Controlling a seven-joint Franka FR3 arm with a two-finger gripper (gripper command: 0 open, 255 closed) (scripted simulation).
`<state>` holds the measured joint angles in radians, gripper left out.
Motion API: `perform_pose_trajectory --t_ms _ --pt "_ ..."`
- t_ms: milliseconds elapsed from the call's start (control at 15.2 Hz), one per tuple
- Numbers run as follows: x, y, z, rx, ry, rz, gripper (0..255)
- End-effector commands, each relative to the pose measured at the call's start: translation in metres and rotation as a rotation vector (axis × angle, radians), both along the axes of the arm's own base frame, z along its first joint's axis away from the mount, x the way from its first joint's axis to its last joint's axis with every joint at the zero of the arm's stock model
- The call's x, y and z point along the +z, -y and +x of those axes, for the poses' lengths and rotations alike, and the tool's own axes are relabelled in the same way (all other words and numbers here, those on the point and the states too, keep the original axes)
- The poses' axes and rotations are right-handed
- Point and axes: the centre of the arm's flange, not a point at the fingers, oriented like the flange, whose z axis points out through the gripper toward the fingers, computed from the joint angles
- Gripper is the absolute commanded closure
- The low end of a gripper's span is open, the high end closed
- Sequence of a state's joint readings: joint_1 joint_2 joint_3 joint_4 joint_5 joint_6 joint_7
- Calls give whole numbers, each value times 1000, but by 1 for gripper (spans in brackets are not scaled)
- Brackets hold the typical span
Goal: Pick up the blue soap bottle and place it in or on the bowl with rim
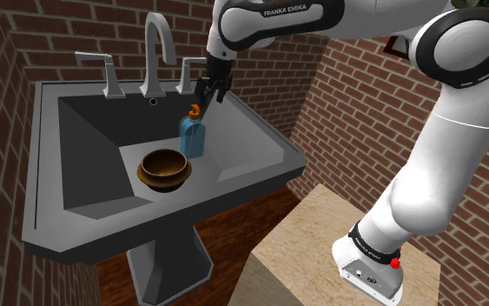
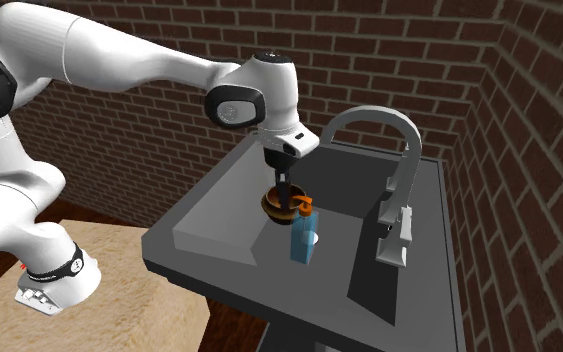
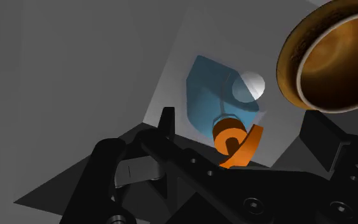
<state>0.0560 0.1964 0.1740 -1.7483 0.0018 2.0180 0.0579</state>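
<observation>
A translucent blue soap bottle with an orange pump stands upright in the grey sink basin. Right beside it sits a brown bowl with a rim. My gripper hangs just above the pump, open and holding nothing. In the second exterior view the gripper points down over the bottle, with the bowl behind it. In the wrist view the bottle lies below the gripper, its pump between the spread fingers and apart from them, and the bowl lies off to one side.
A grey faucet with two handles rises at the back of the sink. Brick walls close in behind and beside the sink. The sink's rim slopes toward the tan stand.
</observation>
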Motion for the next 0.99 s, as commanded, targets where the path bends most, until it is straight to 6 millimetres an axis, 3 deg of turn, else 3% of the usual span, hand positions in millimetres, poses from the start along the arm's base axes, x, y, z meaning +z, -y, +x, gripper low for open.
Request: perform_pose_trajectory --t_ms 0,132,660,924 --pt "-6 -9 20 2 10 1 0" --pt "-13 -18 42 4 20 1 0" --pt "-53 -21 47 4 21 1 0" --pt "-53 -21 47 4 21 1 0"
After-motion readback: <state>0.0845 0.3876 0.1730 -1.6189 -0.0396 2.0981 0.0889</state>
